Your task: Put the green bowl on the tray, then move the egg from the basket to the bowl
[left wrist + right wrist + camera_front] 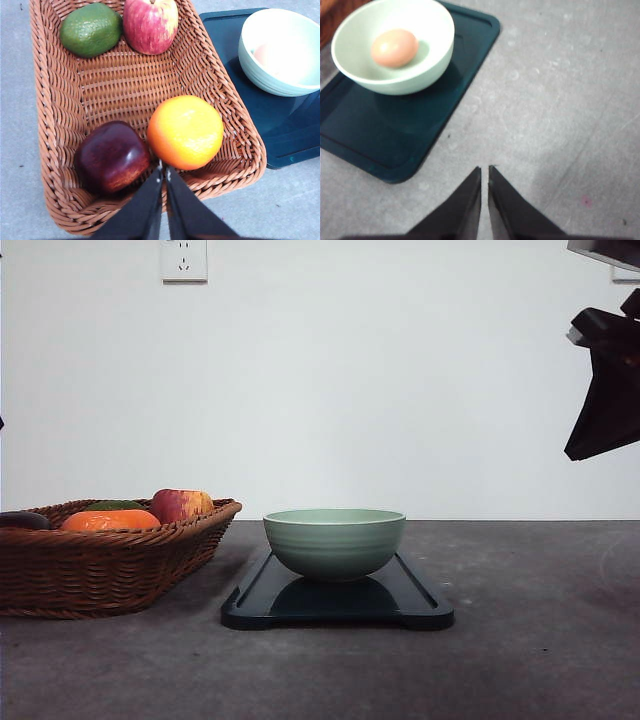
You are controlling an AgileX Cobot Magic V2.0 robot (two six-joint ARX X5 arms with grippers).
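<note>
Now the egg (394, 48) lies in the green bowl (395, 45) on the tray (380, 135).

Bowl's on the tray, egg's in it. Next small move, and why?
Probably none beyond holding both arms clear: the egg lies in the green bowl on the tray, and the right gripper and left gripper are shut, holding nothing.

Overall light: bright, even and diffuse across all 3 views.
Front view: a soft shadow is cast under the green bowl (334, 542) onto the tray (420, 608); the dark arm part at the upper right edge is seen in silhouette.
Left wrist view: the bowl interior at the upper right is overexposed; a glossy highlight is carried by the orange (185, 131).
Right wrist view: slight softness is seen throughout; a faint shadow lies at the lower right.
</note>
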